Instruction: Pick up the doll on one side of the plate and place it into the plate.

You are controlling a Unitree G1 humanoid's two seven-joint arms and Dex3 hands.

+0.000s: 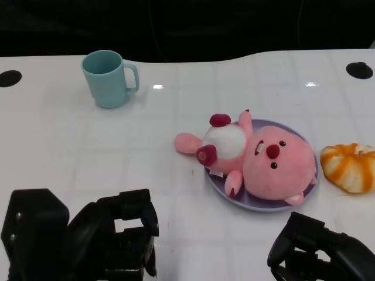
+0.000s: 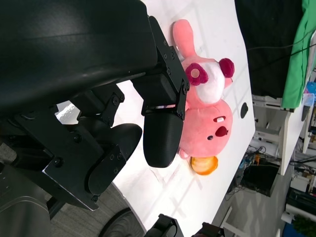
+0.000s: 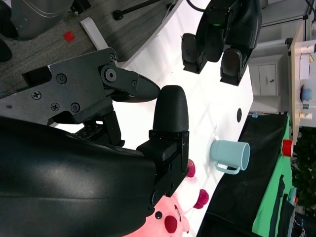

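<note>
White glossy tabletop spreads under everything. Next in size, the robot's black left hand rests at the near edge, fingers closed and grasping nothing, well short of the toy. The black right hand sits at the near right corner, likewise empty, its fingers nearly closed over bare table in the right wrist view. The pink plush doll with a white belly and dark red paws lies on its back across the round lavender plate; its head and body rest on the plate, while one arm and a foot hang over the left rim onto the table. A light teal plastic mug stands upright far off to the left. An orange-and-white striped soft toy lies just right of the plate.
</note>
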